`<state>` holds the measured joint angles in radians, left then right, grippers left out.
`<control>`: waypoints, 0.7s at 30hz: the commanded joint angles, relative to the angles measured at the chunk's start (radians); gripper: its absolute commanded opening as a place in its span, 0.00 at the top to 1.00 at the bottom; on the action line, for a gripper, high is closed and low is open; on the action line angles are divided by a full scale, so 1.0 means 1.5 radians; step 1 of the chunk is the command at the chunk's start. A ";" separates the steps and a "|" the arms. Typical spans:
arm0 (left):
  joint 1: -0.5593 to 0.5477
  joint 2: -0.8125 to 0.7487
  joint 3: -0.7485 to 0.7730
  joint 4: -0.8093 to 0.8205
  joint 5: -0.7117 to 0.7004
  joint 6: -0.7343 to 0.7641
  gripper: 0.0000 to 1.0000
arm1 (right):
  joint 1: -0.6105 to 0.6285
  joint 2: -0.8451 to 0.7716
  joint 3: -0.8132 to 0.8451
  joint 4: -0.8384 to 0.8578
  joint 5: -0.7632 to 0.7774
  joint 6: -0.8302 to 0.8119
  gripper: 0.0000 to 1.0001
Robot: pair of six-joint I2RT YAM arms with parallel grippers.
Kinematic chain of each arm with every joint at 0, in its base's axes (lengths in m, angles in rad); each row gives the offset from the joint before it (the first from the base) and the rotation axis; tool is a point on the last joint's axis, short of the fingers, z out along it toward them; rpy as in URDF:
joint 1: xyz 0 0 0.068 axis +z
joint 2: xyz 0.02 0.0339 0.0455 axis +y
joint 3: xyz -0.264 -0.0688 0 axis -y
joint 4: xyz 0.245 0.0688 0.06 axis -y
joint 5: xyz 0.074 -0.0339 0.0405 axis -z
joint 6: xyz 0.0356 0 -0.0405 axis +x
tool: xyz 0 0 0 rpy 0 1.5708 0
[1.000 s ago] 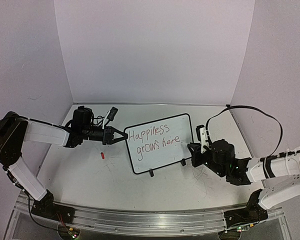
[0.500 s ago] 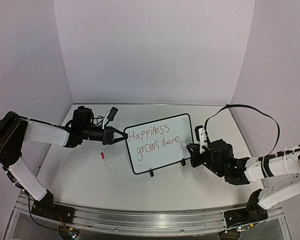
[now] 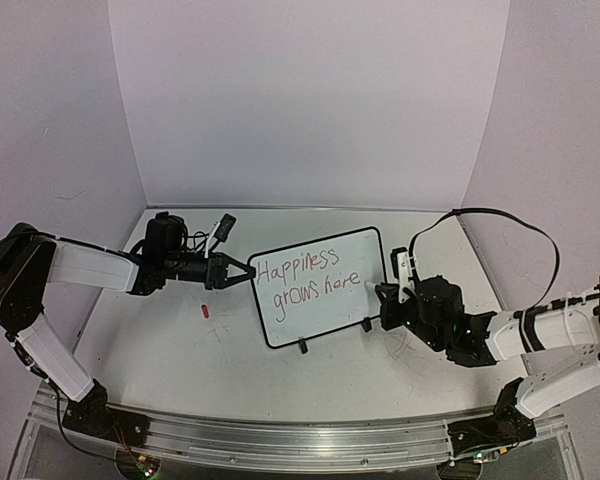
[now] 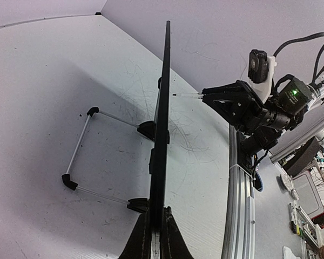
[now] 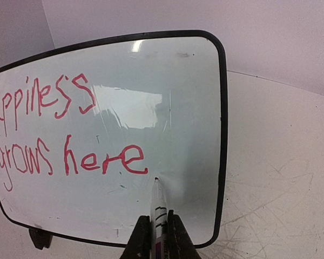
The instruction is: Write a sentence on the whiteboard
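The whiteboard (image 3: 302, 318) stands tilted at the table's middle, its black frame seen edge-on in the left wrist view (image 4: 163, 116). My left gripper (image 3: 247, 274) is shut on its left edge, the jaws (image 4: 156, 229) pinching the frame. The sentence (image 3: 306, 274) is in red, "Happiness" above "grows here" (image 5: 70, 156). My right gripper (image 5: 157, 229) is shut on a white marker (image 5: 159, 208). The marker's tip is a little off the board, just below and right of the last "e". The right gripper (image 3: 380, 297) sits at the board's lower right.
A small red cap (image 3: 204, 310) lies on the table left of the board. The board's wire stand (image 4: 78, 156) and black feet (image 3: 303, 347) rest on the scratched tabletop. Lilac walls close in the back and both sides.
My right arm has crept left toward the board, bringing the marker tip close to its surface after "here". The left arm and the board are unmoved.
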<state>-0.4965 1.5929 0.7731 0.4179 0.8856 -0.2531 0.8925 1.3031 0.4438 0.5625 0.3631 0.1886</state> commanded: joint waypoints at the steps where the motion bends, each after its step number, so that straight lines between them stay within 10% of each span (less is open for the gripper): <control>1: -0.004 0.001 0.016 -0.031 -0.007 0.025 1.00 | -0.003 0.015 0.037 0.019 0.018 0.006 1.00; 21: -0.004 0.001 0.014 -0.031 -0.008 0.026 1.00 | -0.011 0.052 0.056 0.022 0.031 0.015 1.00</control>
<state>-0.4965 1.5929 0.7731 0.4176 0.8856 -0.2531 0.8822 1.3758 0.4883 0.5747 0.3873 0.1977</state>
